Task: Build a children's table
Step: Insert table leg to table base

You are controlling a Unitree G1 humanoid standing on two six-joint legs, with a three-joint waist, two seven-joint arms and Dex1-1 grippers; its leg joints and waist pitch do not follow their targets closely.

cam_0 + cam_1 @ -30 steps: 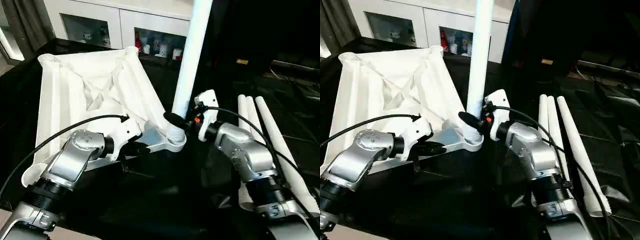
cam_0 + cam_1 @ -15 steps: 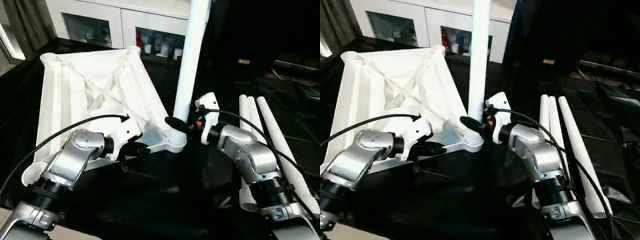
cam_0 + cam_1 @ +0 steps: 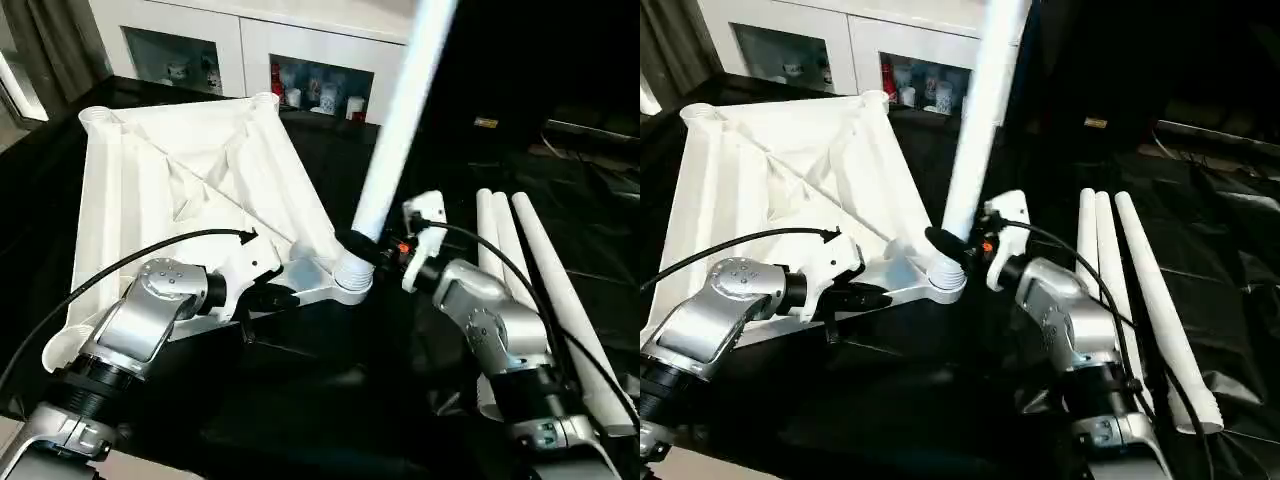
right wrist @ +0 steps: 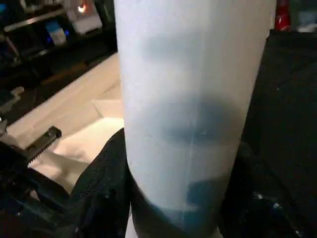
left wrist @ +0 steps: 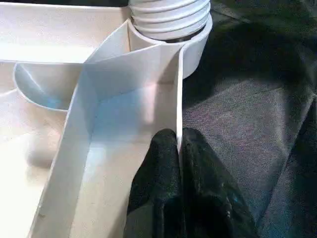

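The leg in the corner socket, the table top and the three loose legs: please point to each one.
leg in the socket (image 3: 395,140), left eye view, middle of the leaning tube.
table top (image 3: 150,170), left eye view, ribbed underside.
loose legs (image 3: 1110,270), right eye view, middle leg's shaft.

The tilted leg (image 3: 395,140) runs out past the picture's upper edge, its far end unseen and its length motion-blurred. The right gripper (image 3: 352,246) hides the leg's lowest stretch just above the corner socket (image 3: 350,283). Small items behind the cabinet (image 3: 250,45) glass cannot be identified.
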